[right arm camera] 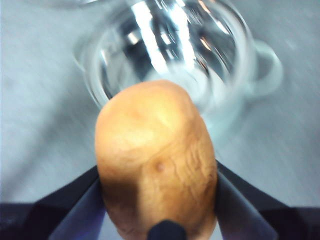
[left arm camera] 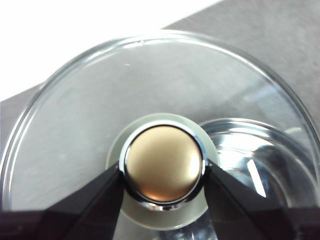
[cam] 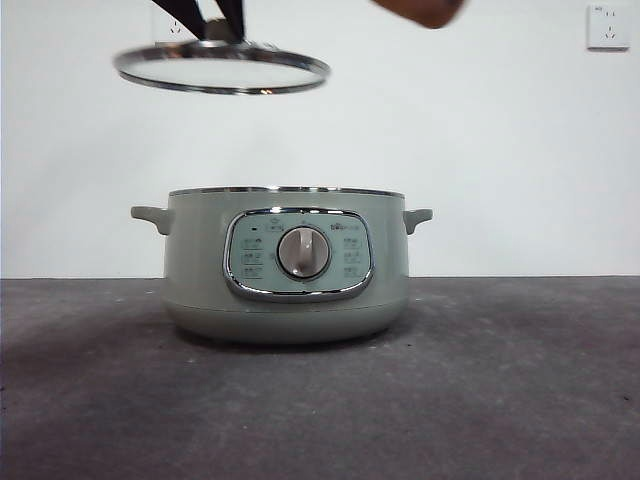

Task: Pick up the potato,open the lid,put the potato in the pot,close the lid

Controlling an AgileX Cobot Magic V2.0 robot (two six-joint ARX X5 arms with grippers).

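The sage-green pot (cam: 288, 265) stands uncovered on the table, its dial facing the front view. High above its left side hangs the glass lid (cam: 221, 70), held by my left gripper (cam: 216, 22), which is shut on the lid's knob (left arm camera: 163, 170). Through the glass, the left wrist view shows the pot's shiny inside (left arm camera: 255, 160). My right gripper (right arm camera: 159, 200) is shut on the orange-brown potato (right arm camera: 157, 175), which shows at the top edge of the front view as the potato (cam: 425, 10), up and to the right of the pot. Beneath it lies the open pot (right arm camera: 170, 55), blurred.
A dark grey table top (cam: 500, 380) runs under the pot, with a white wall behind. A wall socket (cam: 608, 27) sits at the upper right.
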